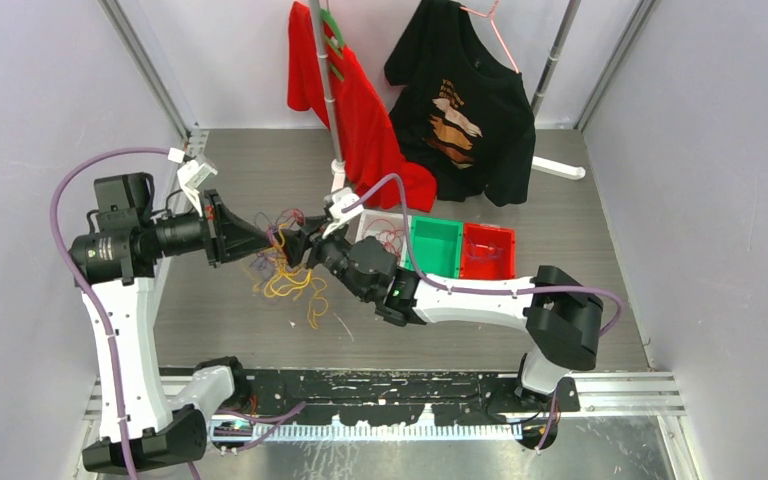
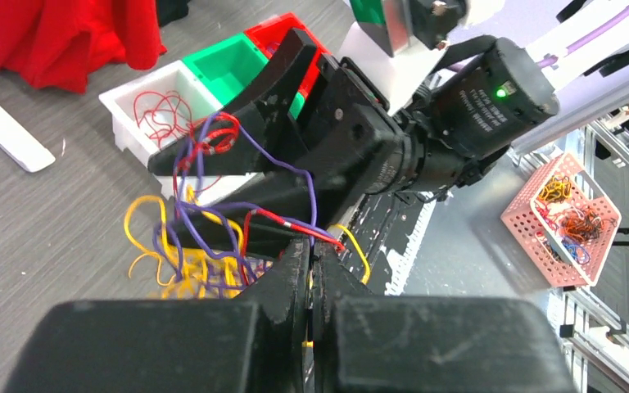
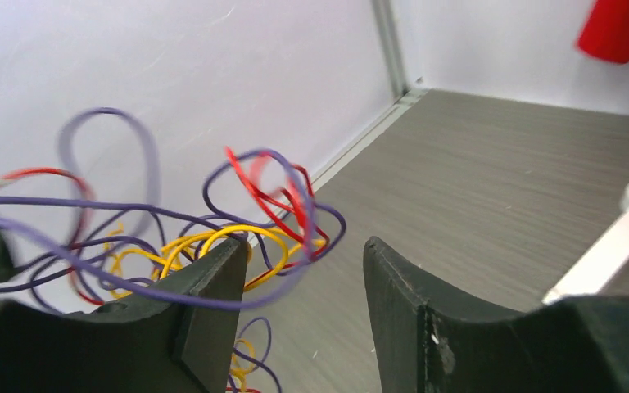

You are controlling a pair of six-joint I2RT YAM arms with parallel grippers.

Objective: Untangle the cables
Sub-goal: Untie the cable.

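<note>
The light is bright and even, with only soft shadows. In the right wrist view the near cables (image 3: 188,237) look blurry. The left wrist view is fuzzy along the bottom.

You've got the cables (image 1: 285,272) bunched left of centre above the table (image 1: 580,230), with the left gripper (image 1: 268,238) at their left and the right gripper (image 1: 298,245) at their right. Just right of them sits a row of bins (image 1: 436,221), and two shirts (image 1: 360,120) hang behind

3 bins (image 1: 434,246), 2 shirts (image 1: 470,110)
</note>
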